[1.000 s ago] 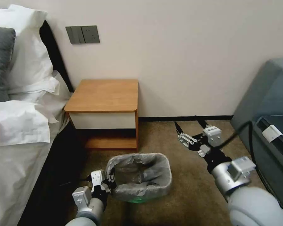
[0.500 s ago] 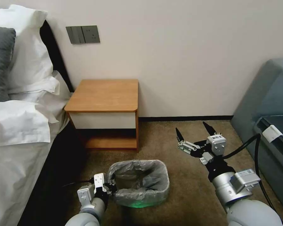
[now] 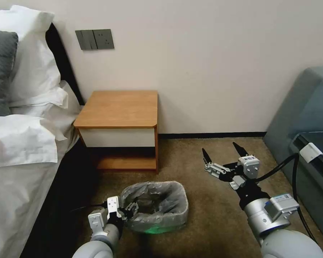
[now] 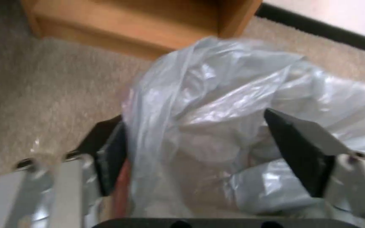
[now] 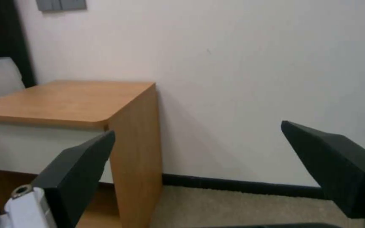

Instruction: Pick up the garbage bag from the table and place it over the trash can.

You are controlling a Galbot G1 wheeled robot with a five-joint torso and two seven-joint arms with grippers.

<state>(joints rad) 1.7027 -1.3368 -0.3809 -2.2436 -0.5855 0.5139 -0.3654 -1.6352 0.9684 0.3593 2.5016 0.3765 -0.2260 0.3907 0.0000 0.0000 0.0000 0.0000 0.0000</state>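
The garbage bag, grey and crinkly, lines the trash can and folds over its rim, on the carpet in front of the table. My left gripper is at the can's left rim. In the left wrist view its fingers stand apart, open, with bunched garbage bag and a pinkish edge between them. My right gripper hangs open and holds nothing, above the carpet to the right of the can, with the wall in front of it and the table off to its left.
A bed with white pillows runs along the left. A grey-blue sofa with a dark case stands at the right. A black cable loops by the right arm. Bare carpet lies between can and sofa.
The bagged can and my left gripper have shifted a little nearer to me and sit lower. My right gripper drew back toward me and turned, its fingers spread wider.
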